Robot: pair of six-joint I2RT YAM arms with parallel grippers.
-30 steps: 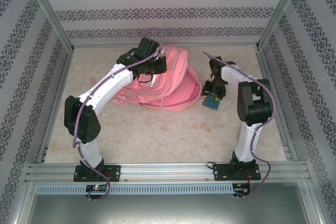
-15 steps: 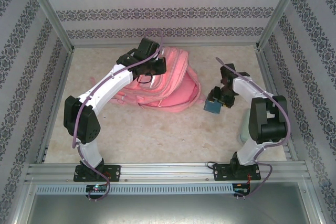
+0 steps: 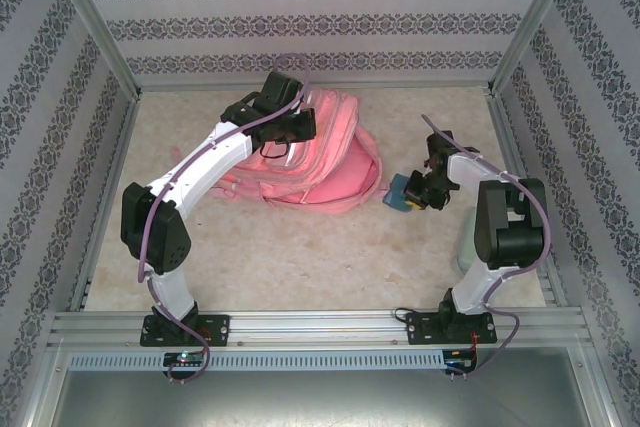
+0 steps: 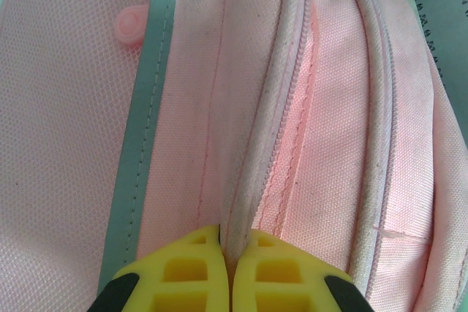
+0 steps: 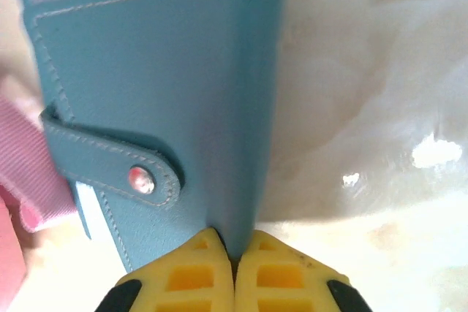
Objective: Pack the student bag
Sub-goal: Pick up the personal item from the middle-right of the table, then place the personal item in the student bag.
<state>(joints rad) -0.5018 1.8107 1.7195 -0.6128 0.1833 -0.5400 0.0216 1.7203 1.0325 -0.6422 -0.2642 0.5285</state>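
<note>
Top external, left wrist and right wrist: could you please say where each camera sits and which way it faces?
Top external: above and behind the bases, looking down at the table; left arm and right arm show whole.
Left wrist: on that wrist, facing the zip of the student bag; left end effector shut on a fabric fold.
Right wrist: on that wrist, facing the blue wallet; right end effector shut on its edge.
Shared: top external also shows student bag and blue wallet.

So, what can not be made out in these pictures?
Inside the pink fabric backpack: top view, only part shows through the opening; left wrist view, fabric folds hide it.
Inside the blue leather snap wallet: right wrist view, flap shut.
Wallet details, top view: too small, partly behind right claw.
</note>
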